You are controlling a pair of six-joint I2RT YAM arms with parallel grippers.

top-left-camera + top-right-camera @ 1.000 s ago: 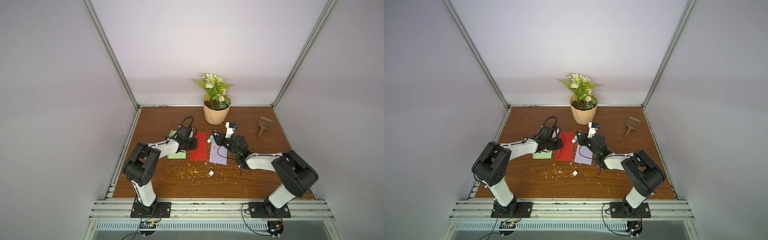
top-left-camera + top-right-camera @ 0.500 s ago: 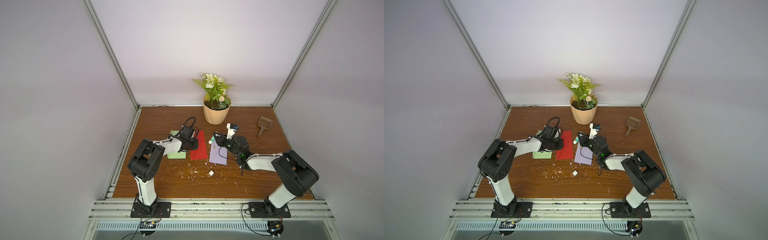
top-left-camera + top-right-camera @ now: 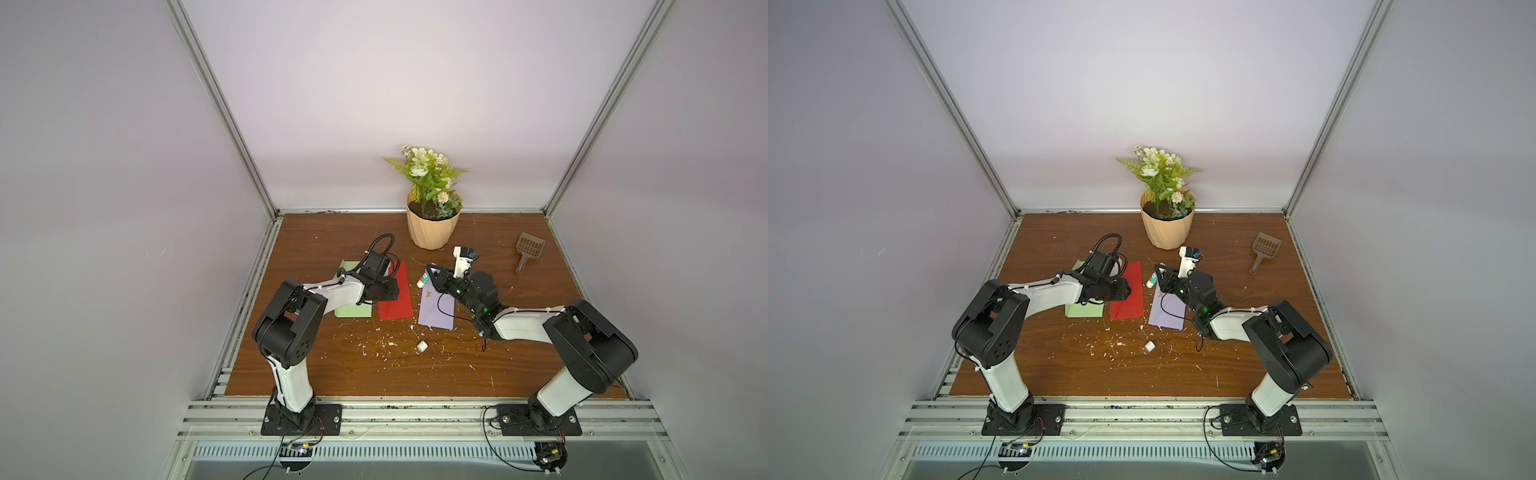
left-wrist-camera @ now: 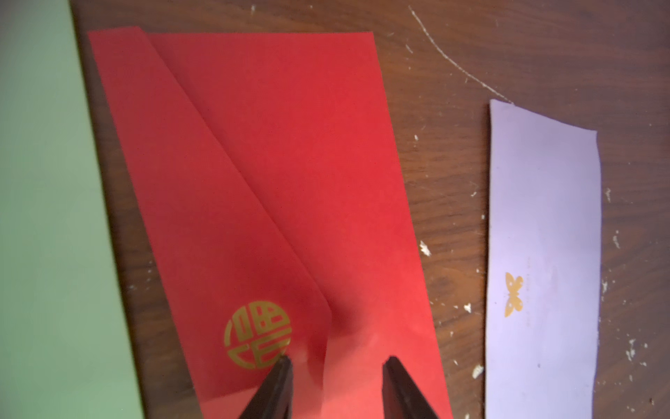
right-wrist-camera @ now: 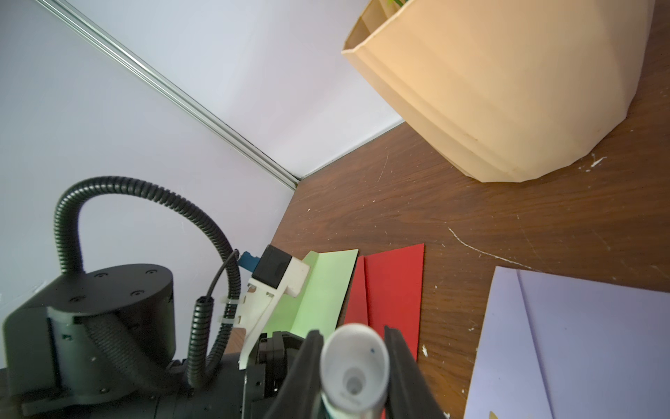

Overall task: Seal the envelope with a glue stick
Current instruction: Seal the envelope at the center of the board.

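In both top views the whole desk (image 3: pixel 332 374) can be seen. Three envelopes lie side by side on it: a green envelope (image 3: pixel 351 311), a red envelope (image 3: pixel 401 305) and a purple envelope (image 3: pixel 432 318). A plant pot (image 3: pixel 432 232) stands at the back. A brown scoop (image 3: pixel 528 251) lies well apart on the right. A small white piece (image 3: pixel 422 346) sits among white crumbs in front of the envelopes. The jaws are too small in these views to show how they stand.

The left wrist view shows this up close. The left jaws hang over the red envelope (image 4: pixel 290 163). Their two dark tips stand apart with a gap between them. The edge of the folded flap lies in that gap, just beside a round gold sign (image 4: pixel 257 333). The tips do not pinch the flap, and they hold nothing.

The right wrist view shows the right jaws closed tight on the glue stick (image 5: pixel 353 366), with one jaw touching each side. Its round white end, with a little hole in the middle, faces the camera.

In both top views the glue stick (image 3: pixel 423 281) (image 3: pixel 1150 281) pokes out of the right jaws at a tilt. Its low end is over bare desk between the red and purple envelopes, near their far ends. I cannot tell if it touches the desk.
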